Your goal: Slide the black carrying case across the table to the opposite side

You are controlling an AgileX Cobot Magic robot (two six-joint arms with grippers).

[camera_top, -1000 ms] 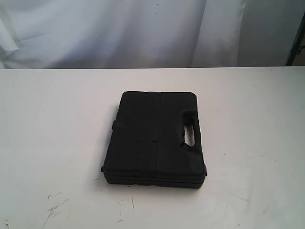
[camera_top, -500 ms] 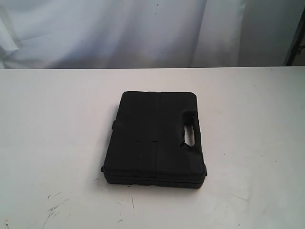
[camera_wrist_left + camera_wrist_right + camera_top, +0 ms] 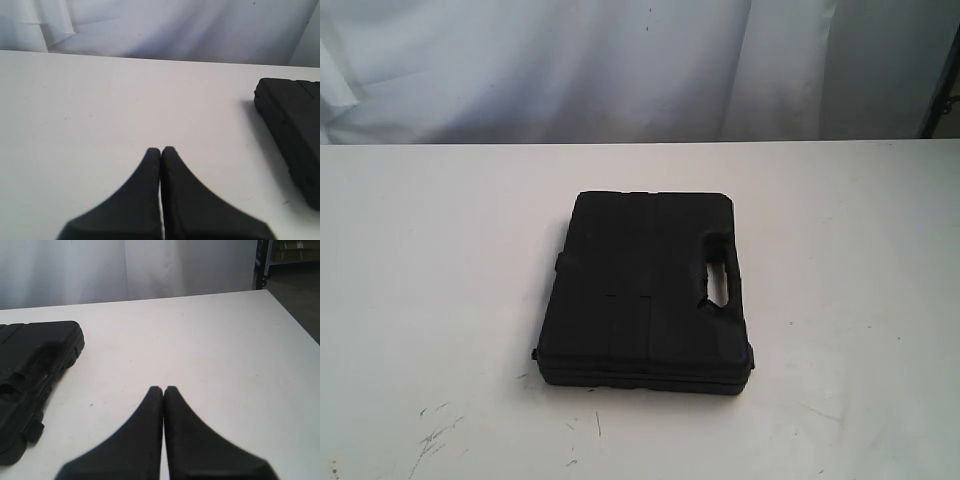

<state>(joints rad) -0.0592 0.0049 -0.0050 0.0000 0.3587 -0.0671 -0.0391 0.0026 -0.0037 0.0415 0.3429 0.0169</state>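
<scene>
The white, scratched table [image 3: 440, 260] carries the black case [image 3: 645, 300] lying flat mid-surface.

Closed right pincer [image 3: 163, 388] over white table [image 3: 200, 340], black case [image 3: 30, 370] apart

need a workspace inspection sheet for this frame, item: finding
Surface: white table, dark scratches near its front edge.
Job's things: black case lying flat and closed mid-table, with its handle slot on the right side in the exterior view.
Clutter: nothing seen.
Grippers: left gripper shut and empty, apart from the case. Right gripper shut and empty, apart from the case. Neither shows in the exterior view.
Cables: nothing seen.
Surroundings: white curtain behind the table. A rack and dark floor lie past the table's far corner in the right wrist view.
</scene>
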